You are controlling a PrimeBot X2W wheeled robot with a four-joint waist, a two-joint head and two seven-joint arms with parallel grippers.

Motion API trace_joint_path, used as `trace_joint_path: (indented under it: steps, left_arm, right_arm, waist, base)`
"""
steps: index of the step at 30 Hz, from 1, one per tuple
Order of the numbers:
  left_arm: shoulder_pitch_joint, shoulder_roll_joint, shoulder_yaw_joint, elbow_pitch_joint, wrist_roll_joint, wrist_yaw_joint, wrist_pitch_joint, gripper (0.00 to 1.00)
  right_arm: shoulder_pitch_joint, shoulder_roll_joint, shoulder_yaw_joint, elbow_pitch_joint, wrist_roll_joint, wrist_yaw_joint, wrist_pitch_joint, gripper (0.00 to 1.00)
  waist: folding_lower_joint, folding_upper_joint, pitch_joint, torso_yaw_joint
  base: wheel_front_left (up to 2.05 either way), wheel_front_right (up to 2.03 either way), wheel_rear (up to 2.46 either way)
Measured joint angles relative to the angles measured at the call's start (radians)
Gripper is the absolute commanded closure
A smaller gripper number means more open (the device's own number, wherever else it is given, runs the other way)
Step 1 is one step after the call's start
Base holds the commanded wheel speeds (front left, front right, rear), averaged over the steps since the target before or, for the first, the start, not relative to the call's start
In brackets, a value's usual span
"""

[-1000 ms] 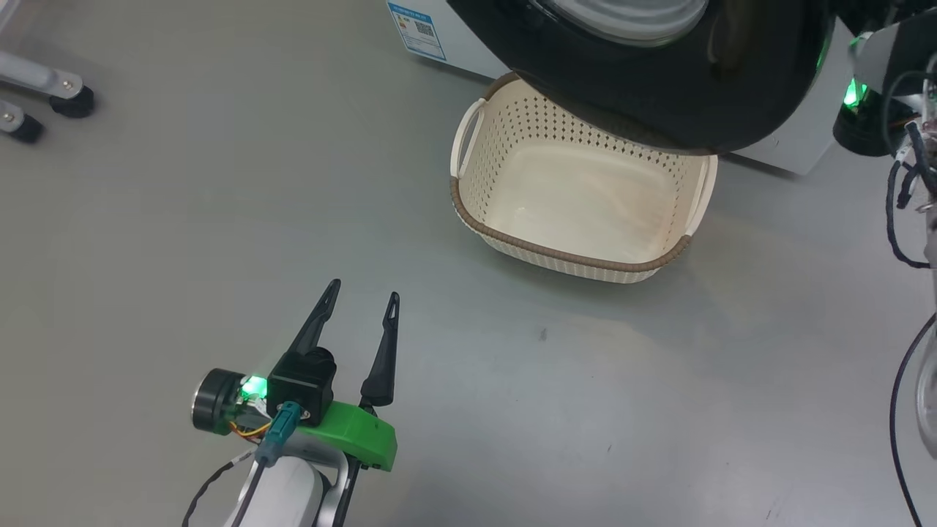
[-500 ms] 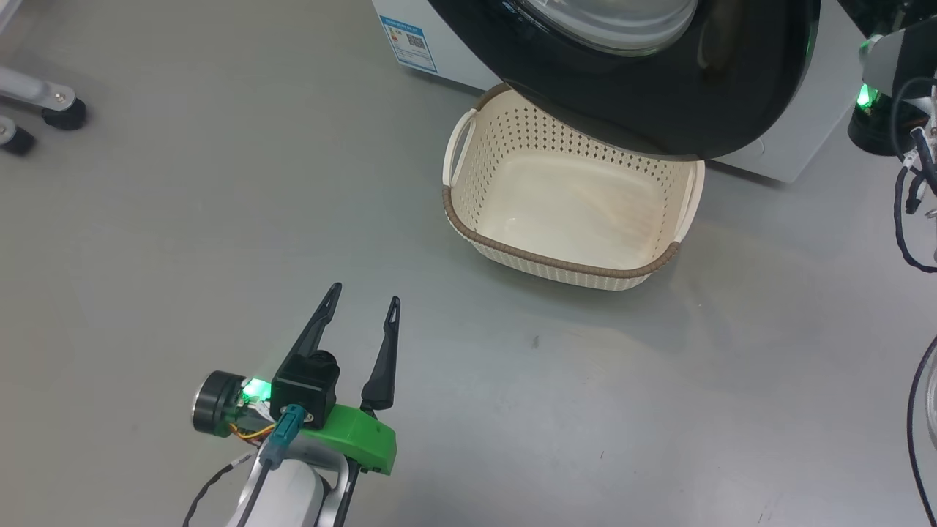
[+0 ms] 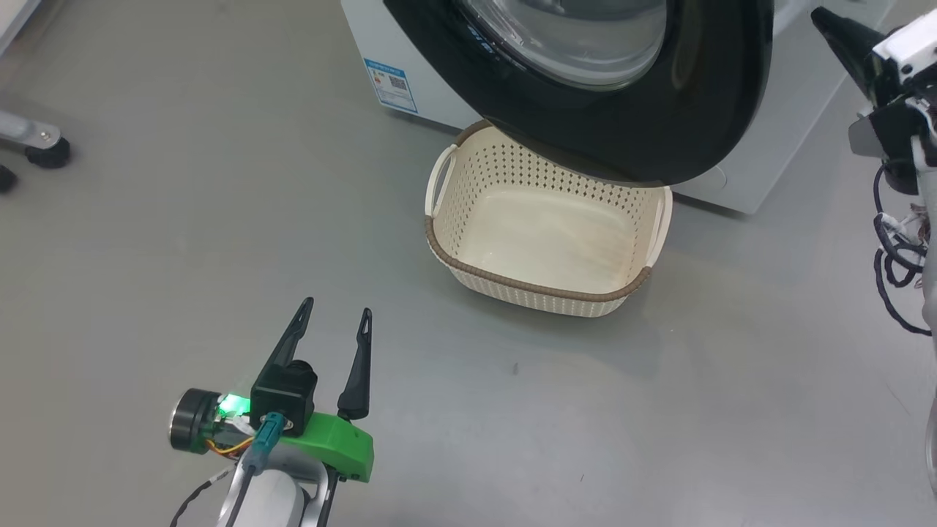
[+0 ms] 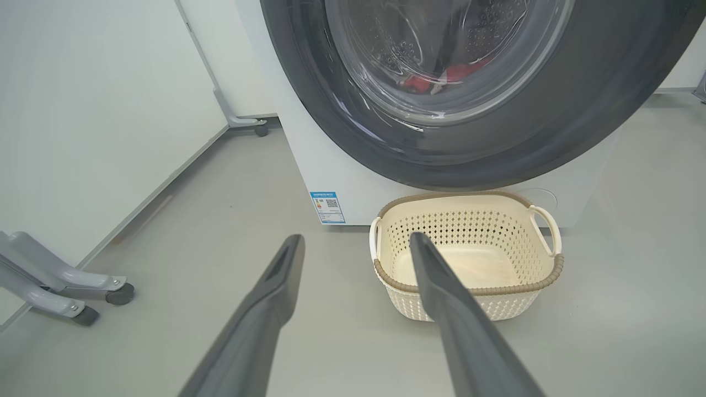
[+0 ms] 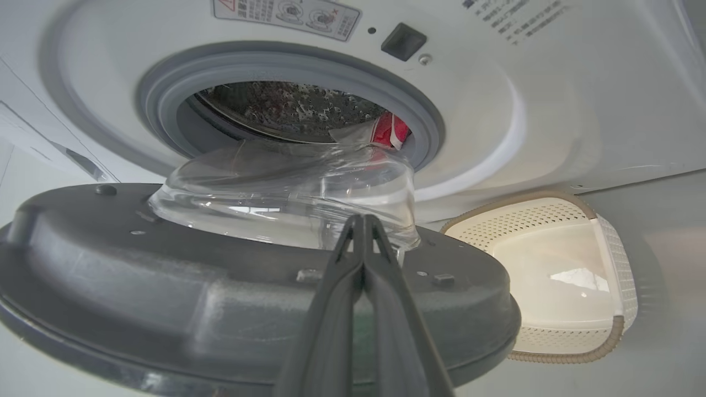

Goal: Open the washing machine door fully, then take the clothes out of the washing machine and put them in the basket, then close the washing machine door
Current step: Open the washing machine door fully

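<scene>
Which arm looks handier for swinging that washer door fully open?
Probably the right: the right gripper, shut, points at the inner side of the washing machine door, close by. The left gripper, open, hangs low over the floor, well short of it.

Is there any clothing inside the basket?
No, the basket is empty, and its cream bottom shows bare.

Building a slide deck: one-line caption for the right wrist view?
Shut right gripper points at the open door's inner face; red clothes lie in the drum; the basket sits empty.
</scene>
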Motion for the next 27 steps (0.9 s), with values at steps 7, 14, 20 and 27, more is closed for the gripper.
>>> trace_joint_path:
  steps: [7, 14, 20, 27]
  left_arm:
    - [0.028, 0.001, 0.033, 0.006, 0.015, 0.0, 0.0, 0.0]
    - [0.028, 0.001, 0.037, 0.006, 0.022, 0.0, 0.0, 0.0]
    - [0.028, 0.001, 0.057, 0.006, 0.023, 0.0, 0.0, 0.0]
    - [0.035, 0.002, 0.09, 0.007, 0.025, 0.0, 0.0, 0.0]
  right_arm:
    - [0.048, 0.021, 0.07, -0.047, -0.069, 0.009, -0.062, 1.0]
    - [0.136, -0.046, 0.219, -0.205, -0.24, 0.01, -0.188, 1.0]
    - [0.225, -0.067, 0.346, -0.359, -0.336, 0.01, -0.312, 1.0]
    - [0.358, -0.098, 0.428, -0.429, -0.421, 0.01, -0.453, 1.0]
  waist:
    - [0.0, 0.0, -0.038, -0.044]
    - [0.0, 0.0, -0.07, -0.086]
    - [0.0, 0.0, -0.097, -0.107]
    - [-0.0001, 0.0, -0.124, -0.13]
  base:
    - [0.0, 0.0, 0.0]
    - [0.0, 0.0, 0.0]
    - [0.0, 0.0, 0.0]
    - [0.0, 0.0, 0.0]
